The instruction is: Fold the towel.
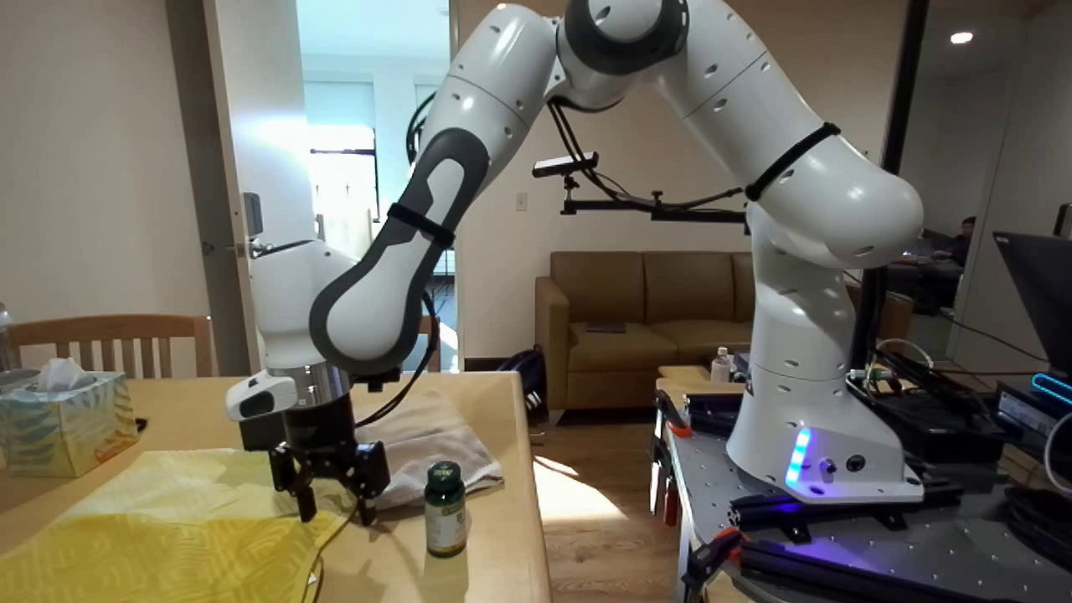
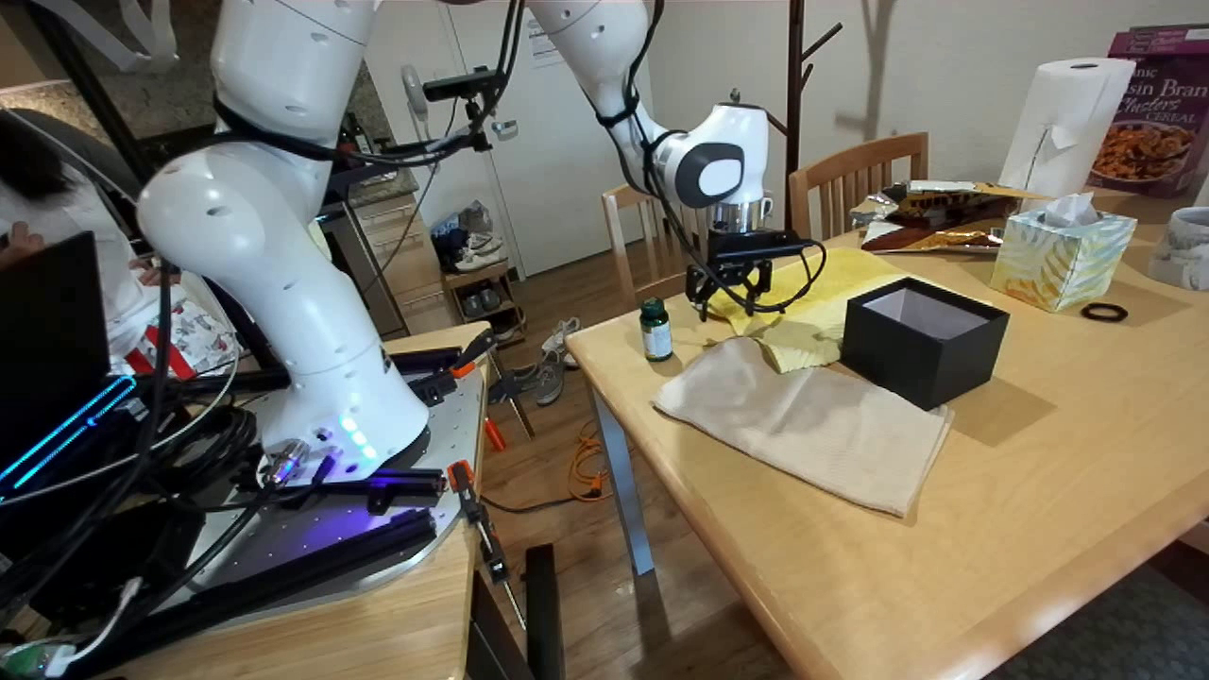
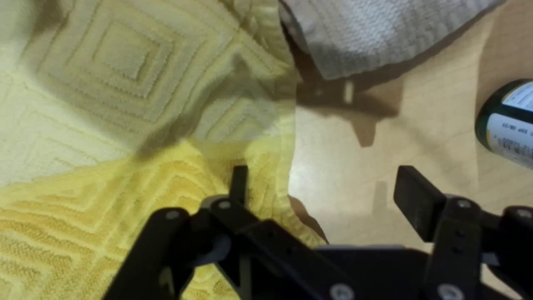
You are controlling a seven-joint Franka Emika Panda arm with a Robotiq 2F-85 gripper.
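A yellow towel (image 1: 180, 553) lies on the table, with a bright part and a paler part meeting along a line; it also shows in an exterior view (image 2: 855, 269) and the wrist view (image 3: 104, 179). My gripper (image 1: 337, 512) points down over the towel's edge, open and empty. In the wrist view the gripper (image 3: 325, 183) has its left finger above the bright yellow part and its right finger above bare table. The gripper also shows in an exterior view (image 2: 727, 310). A beige cloth (image 2: 803, 425) lies flat beside the towel, also in the wrist view (image 3: 383, 37).
A green bottle (image 1: 445, 512) stands near the table edge close to the gripper, also in the wrist view (image 3: 510, 125). A black open box (image 2: 926, 340) stands by the beige cloth and towel. A tissue box (image 2: 1063, 255), shiny packets (image 2: 935, 217) and a paper roll (image 2: 1067, 127) stand farther off.
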